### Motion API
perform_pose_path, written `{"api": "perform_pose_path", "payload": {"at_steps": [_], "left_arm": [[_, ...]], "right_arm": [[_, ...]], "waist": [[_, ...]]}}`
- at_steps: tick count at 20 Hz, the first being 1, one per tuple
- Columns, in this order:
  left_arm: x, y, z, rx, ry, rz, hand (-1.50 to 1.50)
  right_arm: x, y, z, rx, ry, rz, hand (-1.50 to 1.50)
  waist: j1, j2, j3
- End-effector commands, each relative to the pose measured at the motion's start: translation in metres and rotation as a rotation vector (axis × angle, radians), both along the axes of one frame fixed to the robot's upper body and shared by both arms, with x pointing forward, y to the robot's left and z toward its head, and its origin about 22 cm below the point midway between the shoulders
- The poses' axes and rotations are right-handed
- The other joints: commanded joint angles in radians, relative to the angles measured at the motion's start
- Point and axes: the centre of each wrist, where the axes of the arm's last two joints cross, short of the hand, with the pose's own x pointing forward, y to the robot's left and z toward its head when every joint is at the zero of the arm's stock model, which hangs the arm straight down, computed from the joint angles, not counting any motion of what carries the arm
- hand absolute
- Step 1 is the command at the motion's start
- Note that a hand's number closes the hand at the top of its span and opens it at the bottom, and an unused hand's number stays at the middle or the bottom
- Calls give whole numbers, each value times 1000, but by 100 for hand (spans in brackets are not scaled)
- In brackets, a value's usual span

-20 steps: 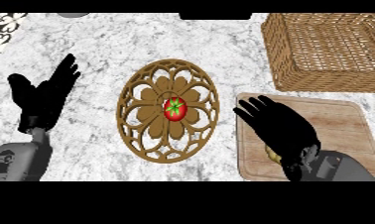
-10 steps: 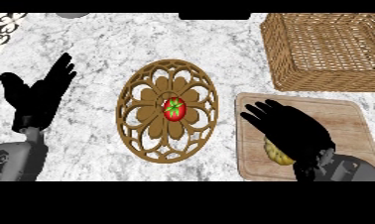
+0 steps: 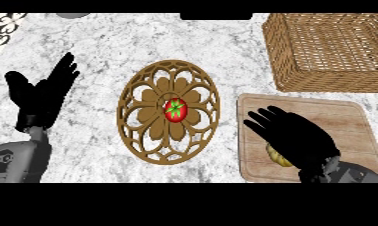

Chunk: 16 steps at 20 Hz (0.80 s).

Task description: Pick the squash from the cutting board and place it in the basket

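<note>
- Marbled white-grey counter (image 3: 103,45) fills the view, seen from steeply above
- Right fingers (image 3: 269,120) are spread wide and nearly straight, pointing toward the upper left and curled round nothing
- Right hand (image 3: 303,140) is over the near half of the cutting board, its palm covering most of the squash; whether it touches the squash cannot be told
- Squash (image 3: 276,155), yellow, shows only as a small patch at the palm's lower left edge, lying on the board
- Cutting board (image 3: 347,120), pale wood, sits at the counter's lower right
- Basket (image 3: 325,84), woven wicker, stands just beyond the board's far edge at the upper right
- Plate (image 3: 151,130), brown openwork in a flower pattern, lies at the centre just left of the board, with a red tomato (image 3: 175,110) in its middle
- Left hand (image 3: 43,95) rests open at the left edge, fingers up, apart from the plate
</note>
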Motion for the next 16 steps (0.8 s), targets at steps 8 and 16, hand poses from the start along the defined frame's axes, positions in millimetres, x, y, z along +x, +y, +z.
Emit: {"api": "perform_pose_path", "payload": {"at_steps": [8,16], "left_arm": [[0,-14,3,-11,13,6,0],[-1,-4,-18,2,8,-12,0]], "right_arm": [[-11,-19,-35,-60,-57,8,-150],[1,-2,-63,-175,-40,111,150]], "waist": [[0,-1,0],[2,1,0]]}}
